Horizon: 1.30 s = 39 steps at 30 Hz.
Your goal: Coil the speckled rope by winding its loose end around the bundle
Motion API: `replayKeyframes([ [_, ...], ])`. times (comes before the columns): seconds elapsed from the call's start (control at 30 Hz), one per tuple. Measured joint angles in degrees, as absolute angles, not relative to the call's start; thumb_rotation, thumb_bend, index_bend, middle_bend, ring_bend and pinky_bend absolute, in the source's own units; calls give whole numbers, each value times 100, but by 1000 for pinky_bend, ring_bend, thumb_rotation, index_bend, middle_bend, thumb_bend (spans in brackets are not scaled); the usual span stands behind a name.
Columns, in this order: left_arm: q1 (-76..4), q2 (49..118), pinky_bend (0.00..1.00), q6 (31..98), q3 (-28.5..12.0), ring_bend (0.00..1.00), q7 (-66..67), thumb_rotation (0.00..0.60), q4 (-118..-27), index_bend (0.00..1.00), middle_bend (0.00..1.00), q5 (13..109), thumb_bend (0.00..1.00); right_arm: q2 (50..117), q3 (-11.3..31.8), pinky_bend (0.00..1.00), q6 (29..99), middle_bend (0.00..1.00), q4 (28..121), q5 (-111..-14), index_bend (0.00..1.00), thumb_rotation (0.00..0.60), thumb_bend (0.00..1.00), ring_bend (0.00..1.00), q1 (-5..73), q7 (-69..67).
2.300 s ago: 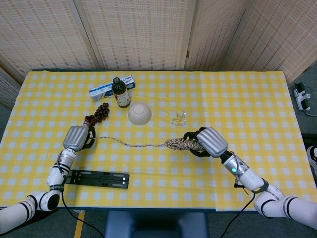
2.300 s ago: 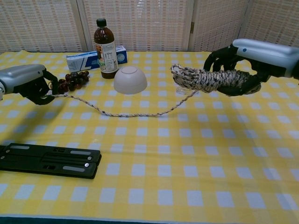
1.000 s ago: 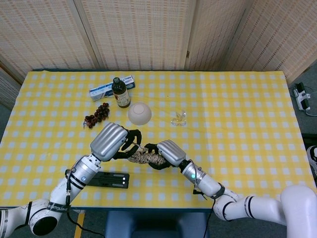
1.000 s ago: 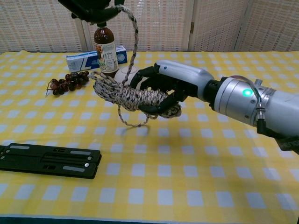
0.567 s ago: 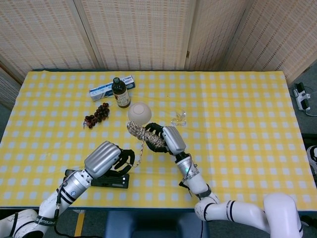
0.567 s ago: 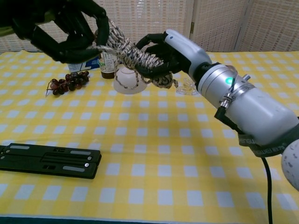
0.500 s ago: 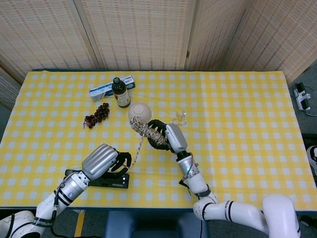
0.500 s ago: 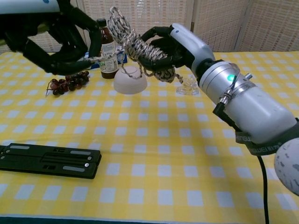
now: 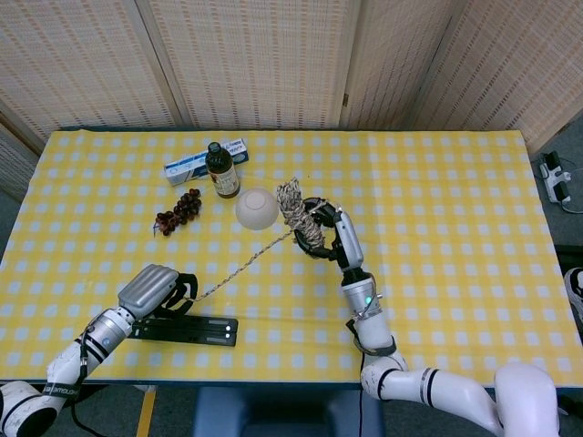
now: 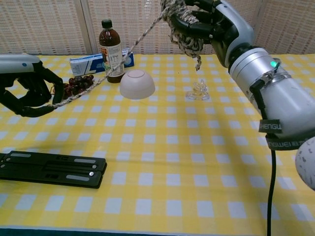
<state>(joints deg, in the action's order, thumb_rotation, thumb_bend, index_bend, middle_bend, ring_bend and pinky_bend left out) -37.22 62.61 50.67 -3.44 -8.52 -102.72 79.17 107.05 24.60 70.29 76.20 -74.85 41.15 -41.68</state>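
Observation:
My right hand (image 9: 330, 232) (image 10: 209, 22) grips the speckled rope bundle (image 9: 299, 215) (image 10: 184, 24), held high above the table near the white bowl. A single taut strand of the rope (image 9: 241, 266) (image 10: 106, 76) runs down and to the left from the bundle. My left hand (image 9: 155, 289) (image 10: 27, 91) holds the loose end of that strand low over the table's front left, above the black bar. A short tail hangs from the bundle in the chest view.
A white bowl (image 9: 257, 208) (image 10: 137, 84) sits upside down mid-table, with a brown bottle (image 9: 221, 171) (image 10: 110, 51), a blue-white box (image 9: 187, 166), grapes (image 9: 179, 210) (image 10: 74, 86) and a small clear glass piece (image 10: 198, 90) around it. A black bar (image 9: 187, 328) (image 10: 51, 169) lies at the front left.
My right hand has lifted the bundle up and to the right. My left hand has pulled back left and down, drawing the loose strand out straight.

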Motion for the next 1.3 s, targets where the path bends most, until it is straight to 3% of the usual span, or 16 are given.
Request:
replayKeyframes([
  [0.47, -3892, 6654, 766, 4542, -522, 813, -959, 600, -9505, 630, 900, 6999, 499, 9751, 2106, 705, 6312, 774, 8213, -7937, 975, 600, 509, 827, 3969, -5253],
  [0.77, -4022, 6849, 766, 4311, -636, 813, -734, 600, -8959, 631, 899, 6373, 502, 9253, 1816, 705, 6295, 774, 8389, -8455, 975, 600, 509, 827, 3926, -5882],
  [1.3, -4171, 7169, 765, 4987, -940, 813, 363, 600, -8708, 633, 900, 5997, 507, 8612, 982, 705, 6255, 774, 8564, -9447, 975, 600, 509, 827, 4141, -6557],
])
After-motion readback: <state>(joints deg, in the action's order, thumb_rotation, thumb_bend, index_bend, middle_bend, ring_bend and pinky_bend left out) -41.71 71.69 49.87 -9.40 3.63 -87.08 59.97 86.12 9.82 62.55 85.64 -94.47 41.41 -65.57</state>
